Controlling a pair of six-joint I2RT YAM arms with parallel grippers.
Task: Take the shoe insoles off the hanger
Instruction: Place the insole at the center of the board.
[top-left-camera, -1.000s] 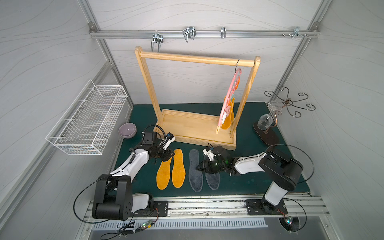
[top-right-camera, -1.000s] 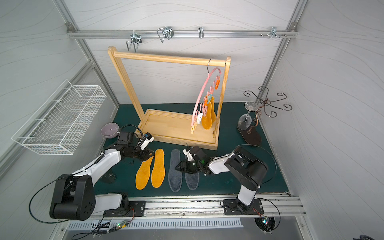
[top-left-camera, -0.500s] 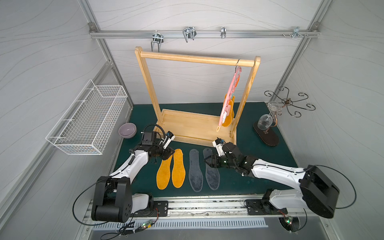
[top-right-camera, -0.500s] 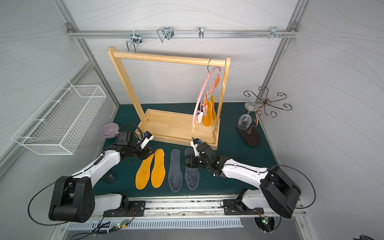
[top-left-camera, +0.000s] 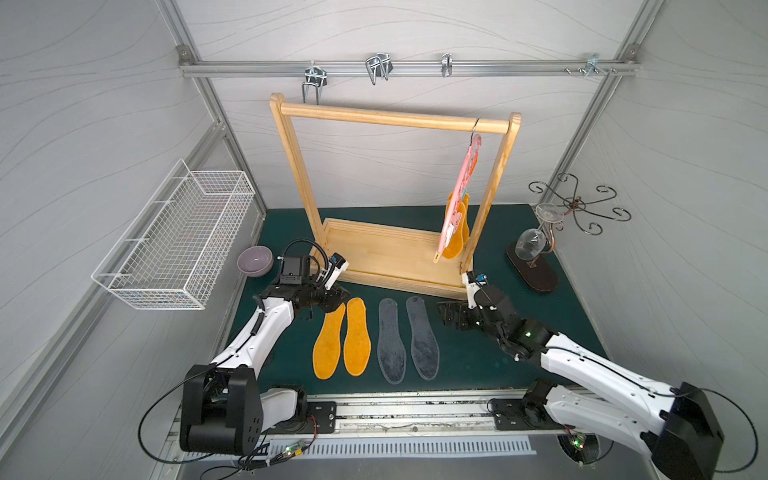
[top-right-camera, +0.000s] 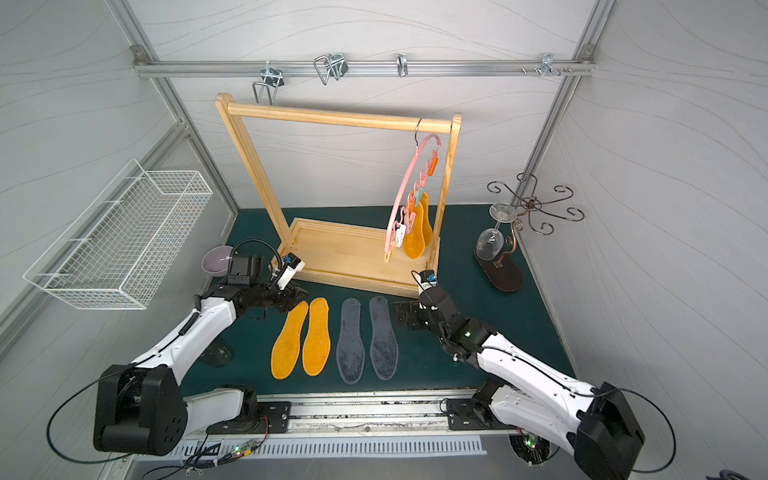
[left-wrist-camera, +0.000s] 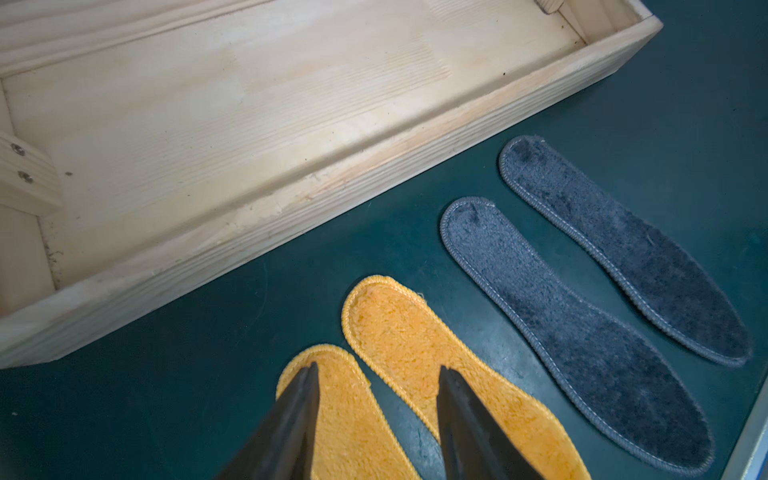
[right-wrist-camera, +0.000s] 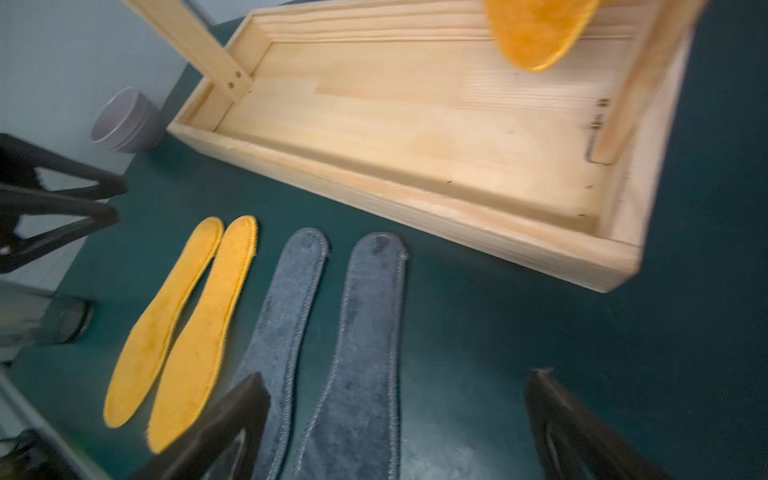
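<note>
The right wrist view is blurry. The right gripper (right-wrist-camera: 395, 374) is spread wide and empty, its arm stretched low beside the grey insoles (top-left-camera: 390, 340). The left gripper (left-wrist-camera: 376, 374) is half spread, empty, over the orange insoles (top-left-camera: 357, 336). Farther back, two hanging insoles (top-right-camera: 415, 237) overlap, clipped on the pink hanger (top-left-camera: 462, 183).

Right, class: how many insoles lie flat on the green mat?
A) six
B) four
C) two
B: two orange insoles and two grey insoles lie side by side on the mat, while more orange ones hang from the pink hanger.
</note>
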